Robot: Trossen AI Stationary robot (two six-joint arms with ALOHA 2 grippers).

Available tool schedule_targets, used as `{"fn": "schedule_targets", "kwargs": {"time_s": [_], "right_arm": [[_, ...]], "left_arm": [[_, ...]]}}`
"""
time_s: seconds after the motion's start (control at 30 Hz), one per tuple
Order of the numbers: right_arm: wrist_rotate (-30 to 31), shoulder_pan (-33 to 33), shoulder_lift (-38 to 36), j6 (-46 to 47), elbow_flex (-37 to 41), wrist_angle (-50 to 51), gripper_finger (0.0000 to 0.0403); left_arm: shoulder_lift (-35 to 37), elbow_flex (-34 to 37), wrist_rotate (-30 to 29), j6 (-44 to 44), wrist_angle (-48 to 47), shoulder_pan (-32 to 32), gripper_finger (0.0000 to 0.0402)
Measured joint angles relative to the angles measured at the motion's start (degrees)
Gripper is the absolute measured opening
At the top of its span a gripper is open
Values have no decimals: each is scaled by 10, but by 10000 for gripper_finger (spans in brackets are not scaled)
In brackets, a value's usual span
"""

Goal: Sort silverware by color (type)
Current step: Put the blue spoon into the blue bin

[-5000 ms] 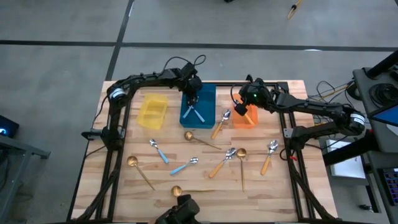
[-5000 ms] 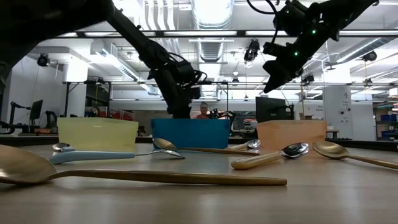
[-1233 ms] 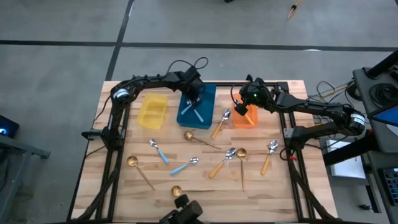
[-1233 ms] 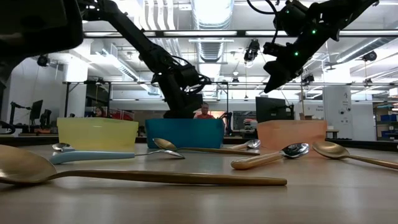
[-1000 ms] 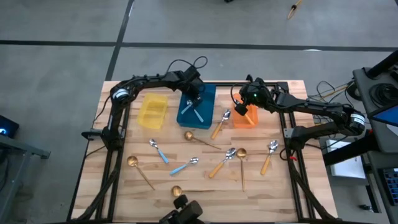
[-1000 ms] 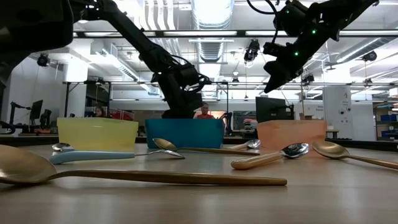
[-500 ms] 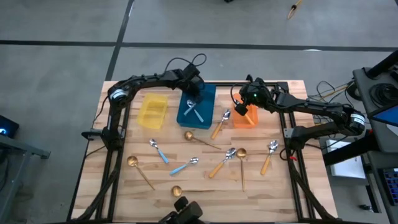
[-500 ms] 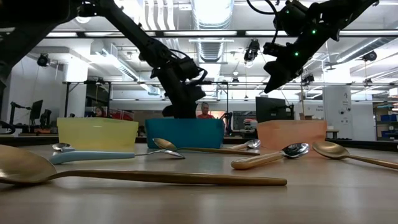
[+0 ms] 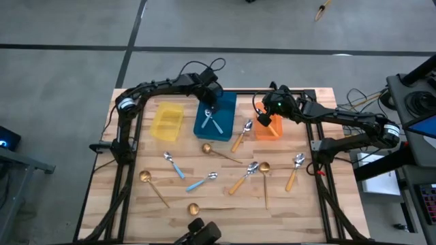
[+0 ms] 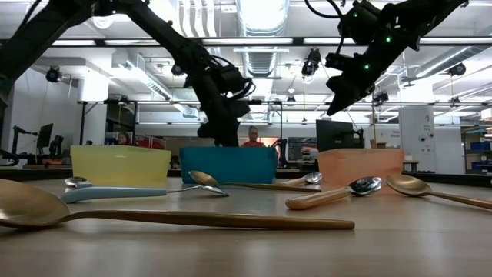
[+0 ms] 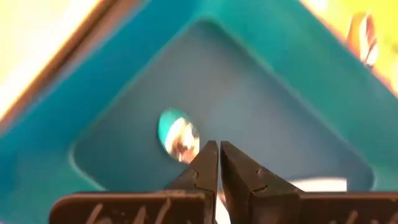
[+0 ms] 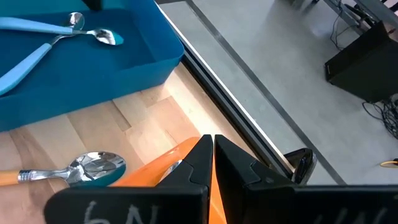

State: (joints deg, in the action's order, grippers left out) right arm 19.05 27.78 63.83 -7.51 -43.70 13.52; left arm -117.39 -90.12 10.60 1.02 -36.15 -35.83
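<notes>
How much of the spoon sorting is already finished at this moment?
Done: two blue-handled spoons lie in the blue bin. In hand: nothing; left gripper above that bin, right gripper over the orange bin, fingers shut. Left: the spoons on the table.

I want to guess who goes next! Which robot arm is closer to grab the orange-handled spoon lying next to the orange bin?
Probably the right. The right gripper hovers over the orange bin, just beside that orange-handled spoon. The left gripper is over the blue bin, slightly farther away.
</notes>
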Motion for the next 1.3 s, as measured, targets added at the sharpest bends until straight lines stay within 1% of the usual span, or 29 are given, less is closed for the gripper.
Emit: {"fn": "schedule_targets", "kwargs": {"time_s": [0.07, 0.17, 0.23, 0.33, 0.43, 0.6, 0.73, 0.8, 0.9, 0.97, 1.13, 1.3], "right_arm": [[0, 0, 0, 0, 0, 0, 9], [0, 0, 0, 0, 0, 0, 9], [0, 0, 0, 0, 0, 0, 9], [0, 0, 0, 0, 0, 0, 9], [0, 0, 0, 0, 0, 0, 9], [0, 0, 0, 0, 0, 0, 9], [0, 0, 0, 0, 0, 1, 9], [0, 0, 0, 0, 0, 3, 9], [0, 0, 0, 0, 0, 7, 9], [0, 0, 0, 0, 0, 12, 9], [0, 0, 0, 0, 0, 12, 9], [0, 0, 0, 0, 0, 12, 9]], "left_arm": [[0, 0, 0, 4, -23, 2, 0], [-3, 4, -3, 33, -19, 6, 0], [-4, 7, -21, 40, -22, 12, 2], [-4, 7, -63, 40, -19, 21, 12], [-6, 7, -69, 34, -12, 28, 32], [-19, 7, -75, 27, -1, 44, 78], [-20, 7, -113, 25, 11, 50, 108], [-20, 8, -117, 25, 19, 50, 117], [-20, 8, -118, 23, 32, 51, 120], [-20, 12, -129, 11, 37, 53, 120], [-20, 25, -134, -92, 32, 62, 114], [-20, 28, -165, -101, 33, 63, 114]]}}
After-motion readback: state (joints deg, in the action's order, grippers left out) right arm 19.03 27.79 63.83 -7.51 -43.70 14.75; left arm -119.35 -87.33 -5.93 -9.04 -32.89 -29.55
